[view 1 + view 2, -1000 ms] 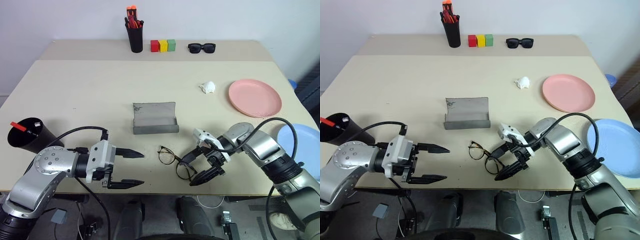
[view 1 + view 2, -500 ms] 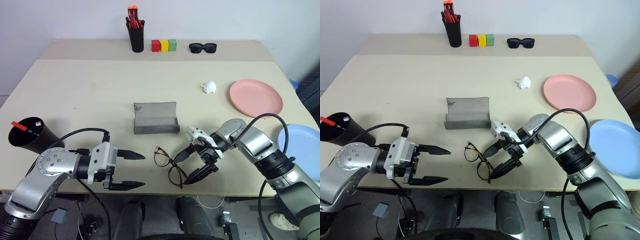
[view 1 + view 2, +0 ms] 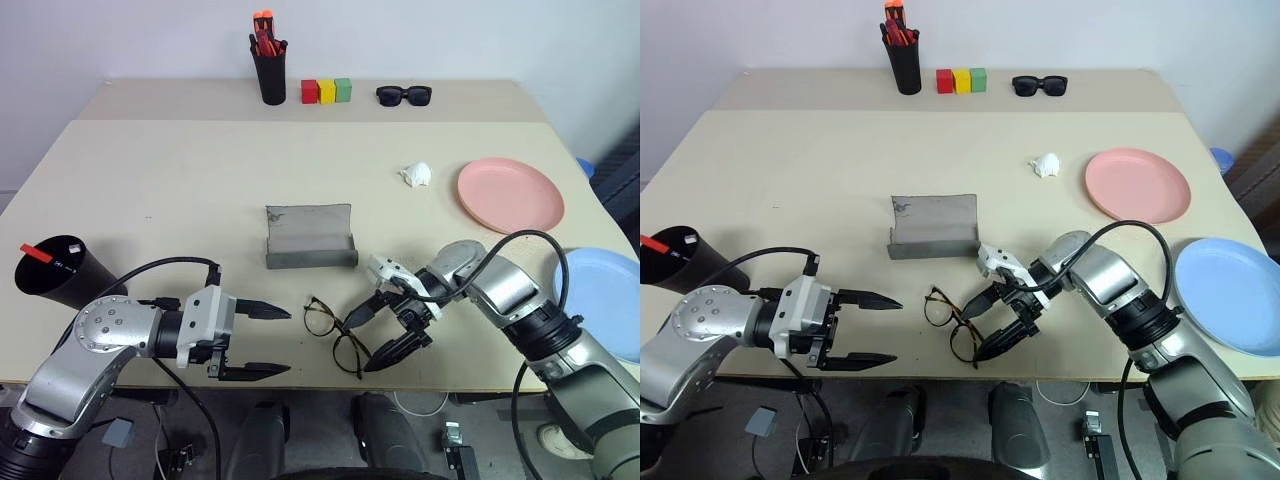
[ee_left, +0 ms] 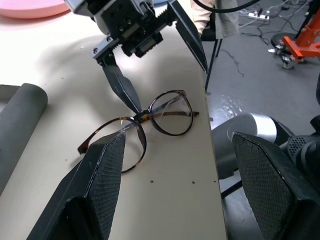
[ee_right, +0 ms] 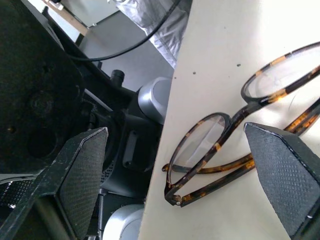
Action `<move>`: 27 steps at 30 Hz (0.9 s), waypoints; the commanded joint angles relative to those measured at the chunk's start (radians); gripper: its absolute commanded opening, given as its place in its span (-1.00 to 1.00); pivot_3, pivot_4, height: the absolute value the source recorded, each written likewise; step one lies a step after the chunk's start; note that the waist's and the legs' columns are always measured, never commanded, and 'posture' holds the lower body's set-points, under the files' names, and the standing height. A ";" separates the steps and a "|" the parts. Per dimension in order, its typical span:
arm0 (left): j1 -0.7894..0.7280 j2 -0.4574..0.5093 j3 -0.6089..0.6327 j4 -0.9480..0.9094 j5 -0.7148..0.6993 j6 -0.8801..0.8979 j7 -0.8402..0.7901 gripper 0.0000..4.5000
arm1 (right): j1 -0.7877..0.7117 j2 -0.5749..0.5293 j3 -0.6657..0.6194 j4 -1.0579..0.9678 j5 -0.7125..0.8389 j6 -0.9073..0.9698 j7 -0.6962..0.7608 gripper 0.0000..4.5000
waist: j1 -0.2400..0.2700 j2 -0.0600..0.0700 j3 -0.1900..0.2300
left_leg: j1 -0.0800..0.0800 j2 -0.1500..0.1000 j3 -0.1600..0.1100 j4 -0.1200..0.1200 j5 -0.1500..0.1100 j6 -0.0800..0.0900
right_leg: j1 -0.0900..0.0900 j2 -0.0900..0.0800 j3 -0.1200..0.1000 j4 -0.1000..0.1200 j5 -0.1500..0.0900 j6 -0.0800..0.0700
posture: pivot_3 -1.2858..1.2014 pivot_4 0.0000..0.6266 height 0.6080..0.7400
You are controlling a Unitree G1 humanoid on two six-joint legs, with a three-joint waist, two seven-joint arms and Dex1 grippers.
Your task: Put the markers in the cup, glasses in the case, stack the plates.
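Two end effectors of mine hung over the near edge of the tabletop (image 3: 180, 190), facing each other, with the glasses (image 3: 334, 326) lying flat between them near that edge. My right end effector (image 3: 371, 335) stood with its jaws spread wide; one finger (image 4: 121, 86) reached down to the bridge of the glasses, the other hung over the table by their near end, and nothing was gripped. My left end effector (image 3: 268, 341) was released too, its two black fingers parted and pointing right toward the glasses, a little apart from them. The case (image 3: 310, 238) lay open just beyond the glasses, toward the middle. The cup (image 3: 62, 270) stood at the near left edge with a red marker (image 3: 36, 253) sticking out of its mouth. The pink plate (image 3: 511, 195) lay on the right, and the blue plate (image 3: 607, 300) nearer, at the right edge, the two close together. A crumpled white scrap (image 3: 417, 175) lay left of the pink plate.
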 commanded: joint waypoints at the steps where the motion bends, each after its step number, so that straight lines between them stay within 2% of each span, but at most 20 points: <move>1: 0.001 -0.003 0.002 -0.012 0.000 -0.020 0.001 0.54 | 0.008 0.007 -0.013 -0.024 -0.007 -0.024 -0.014 1.00 | 0.000 0.000 0.000 | 0.000 0.000 0.000 0.000 0.000 0.000 | 0.000 0.000 0.000 0.000 0.000 0.000 | 0.03 -0.52 1.00; 7: -0.004 -0.006 -0.013 -0.004 0.011 -0.031 -0.001 0.54 | 0.045 0.030 -0.081 -0.006 -0.021 -0.122 -0.089 1.00 | 0.000 0.000 0.000 | 0.000 0.000 0.000 0.000 0.000 0.000 | 0.000 0.000 0.000 0.000 0.000 0.000 | 0.03 -0.52 1.00; 13: -0.026 -0.017 -0.036 0.014 0.023 -0.034 -0.002 0.54 | 0.063 0.034 -0.135 -0.017 -0.007 -0.125 -0.128 1.00 | 0.000 0.000 0.000 | 0.000 0.000 0.000 0.000 0.000 0.000 | 0.000 0.000 0.000 0.000 0.000 0.000 | 0.03 -0.52 1.00; 27: -0.044 -0.022 -0.042 0.041 0.033 -0.051 -0.010 0.54 | 0.078 0.020 -0.120 -0.087 0.021 -0.043 -0.102 1.00 | 0.000 0.000 0.000 | 0.000 0.000 0.000 -0.001 0.000 0.000 | 0.000 0.000 0.000 0.000 0.000 0.000 | 0.03 -0.52 1.00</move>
